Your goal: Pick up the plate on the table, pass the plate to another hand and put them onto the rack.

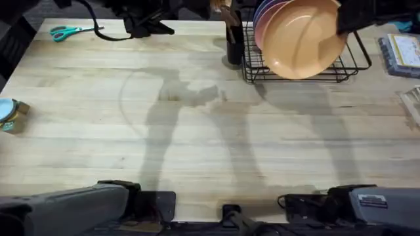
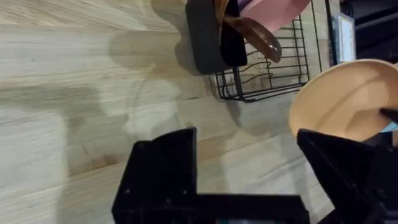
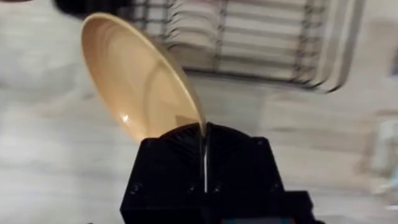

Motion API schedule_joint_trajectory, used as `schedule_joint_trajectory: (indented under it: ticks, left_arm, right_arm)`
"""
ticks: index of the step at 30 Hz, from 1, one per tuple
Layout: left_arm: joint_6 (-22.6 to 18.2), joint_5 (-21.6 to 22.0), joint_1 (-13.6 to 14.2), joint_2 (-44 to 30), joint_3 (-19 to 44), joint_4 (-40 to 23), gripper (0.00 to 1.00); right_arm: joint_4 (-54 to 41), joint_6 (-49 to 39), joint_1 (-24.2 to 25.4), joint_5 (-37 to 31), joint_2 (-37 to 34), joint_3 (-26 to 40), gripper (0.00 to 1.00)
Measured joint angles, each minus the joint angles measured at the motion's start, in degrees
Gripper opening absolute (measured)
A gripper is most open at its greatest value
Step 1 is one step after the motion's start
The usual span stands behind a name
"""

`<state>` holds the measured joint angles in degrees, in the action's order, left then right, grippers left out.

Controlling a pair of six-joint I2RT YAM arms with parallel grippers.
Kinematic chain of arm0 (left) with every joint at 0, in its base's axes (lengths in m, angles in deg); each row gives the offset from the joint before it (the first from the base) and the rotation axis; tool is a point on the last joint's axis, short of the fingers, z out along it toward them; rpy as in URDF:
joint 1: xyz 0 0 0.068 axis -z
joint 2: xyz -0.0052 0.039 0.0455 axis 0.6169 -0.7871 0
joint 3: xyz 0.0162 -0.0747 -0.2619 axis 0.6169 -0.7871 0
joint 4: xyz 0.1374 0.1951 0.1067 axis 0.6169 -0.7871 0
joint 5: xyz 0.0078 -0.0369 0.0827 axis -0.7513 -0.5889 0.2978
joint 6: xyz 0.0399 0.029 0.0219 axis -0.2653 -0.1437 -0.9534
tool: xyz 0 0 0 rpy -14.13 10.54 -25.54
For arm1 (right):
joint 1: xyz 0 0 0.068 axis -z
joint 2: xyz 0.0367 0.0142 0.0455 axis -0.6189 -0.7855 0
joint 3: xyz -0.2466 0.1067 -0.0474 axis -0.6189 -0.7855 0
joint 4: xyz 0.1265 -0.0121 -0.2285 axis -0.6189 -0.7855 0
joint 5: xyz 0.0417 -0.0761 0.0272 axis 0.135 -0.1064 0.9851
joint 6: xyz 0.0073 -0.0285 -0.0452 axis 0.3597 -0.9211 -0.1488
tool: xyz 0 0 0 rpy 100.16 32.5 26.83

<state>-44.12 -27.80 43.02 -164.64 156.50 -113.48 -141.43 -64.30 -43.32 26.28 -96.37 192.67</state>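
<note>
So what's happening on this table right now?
The right gripper is shut on the rim of the orange-tan plate, holding it tilted above the black wire rack, where a pink plate already stands. The left gripper is open and hangs over the wooden table, holding nothing.

The plate (image 1: 303, 40), round, orange-tan and matte with a shallow raised rim, is tilted on edge above the near side of the rack (image 1: 351, 65), off the table (image 1: 197, 131). The black wire rack sits at the far right of the pale wooden table, with other plates standing in its slots.
</note>
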Motion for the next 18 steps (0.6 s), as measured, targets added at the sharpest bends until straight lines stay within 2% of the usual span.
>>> schedule_joint_trajectory:
  ticks: [8, 18]
  left_arm:
    - [0.0, 0.0, 0.0, 0.0, 0.0, 0.0, 0.993]
    - [0.0, 0.0, 0.0, 0.0, 0.0, 0.0, 0.994]
  right_arm:
    - [11.3, -12.3, 0.0, -13.8, 0.0, 0.0, 0.033]
    - [27.7, -29.7, 0.0, -16.9, -0.2, 0.0, 0.033]
